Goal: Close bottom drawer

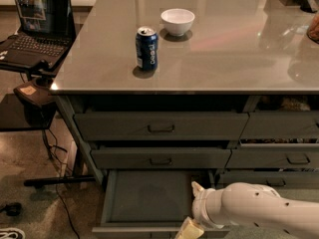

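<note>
The bottom drawer [144, 198] is pulled out from the wide left stack; its bare dark grey floor shows and its low front runs along the lower edge of the view. Above it sit the two taller-fronted wide drawers [160, 127], nearly shut. My white arm [249, 208] comes in from the lower right. The gripper [192, 218] is at the arm's end, over the drawer's right front corner, with a tan fingertip [188, 229] down at the drawer front. The drawer's pull is hidden.
A grey countertop [224, 54] holds a blue soda can [146, 48] and a white bowl [177, 21]. A narrower drawer stack [284, 143] is to the right. An open laptop [37, 24] sits on a side stand at left, with cables on the floor.
</note>
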`<state>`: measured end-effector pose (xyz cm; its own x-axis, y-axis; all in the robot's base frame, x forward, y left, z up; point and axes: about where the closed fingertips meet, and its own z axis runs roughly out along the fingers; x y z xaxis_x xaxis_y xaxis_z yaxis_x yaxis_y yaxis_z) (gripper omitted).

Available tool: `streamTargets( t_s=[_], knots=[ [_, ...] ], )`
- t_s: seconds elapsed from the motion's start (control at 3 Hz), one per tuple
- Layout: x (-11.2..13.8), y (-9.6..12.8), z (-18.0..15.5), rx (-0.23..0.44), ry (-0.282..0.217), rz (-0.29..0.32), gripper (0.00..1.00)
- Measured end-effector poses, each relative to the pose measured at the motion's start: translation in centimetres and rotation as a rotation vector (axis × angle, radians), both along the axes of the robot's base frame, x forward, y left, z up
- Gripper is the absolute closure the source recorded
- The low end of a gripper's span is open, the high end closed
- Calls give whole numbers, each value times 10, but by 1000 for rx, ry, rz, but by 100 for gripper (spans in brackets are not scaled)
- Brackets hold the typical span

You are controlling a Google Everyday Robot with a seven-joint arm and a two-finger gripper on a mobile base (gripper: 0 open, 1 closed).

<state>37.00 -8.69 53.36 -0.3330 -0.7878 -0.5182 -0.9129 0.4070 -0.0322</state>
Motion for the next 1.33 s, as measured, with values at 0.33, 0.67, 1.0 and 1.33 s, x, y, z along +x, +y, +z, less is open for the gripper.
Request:
streamTargets(
  t_s=[0.33, 0.67, 1.0, 1.33],
  knots=[
    [9, 9, -27, 16, -18, 6, 0],
    [33, 26, -92, 72, -25, -15, 0],
    [33, 26, -91, 71, -27, -15, 0],
    [36, 14, -105, 67, -41, -27, 0]
  ],
)
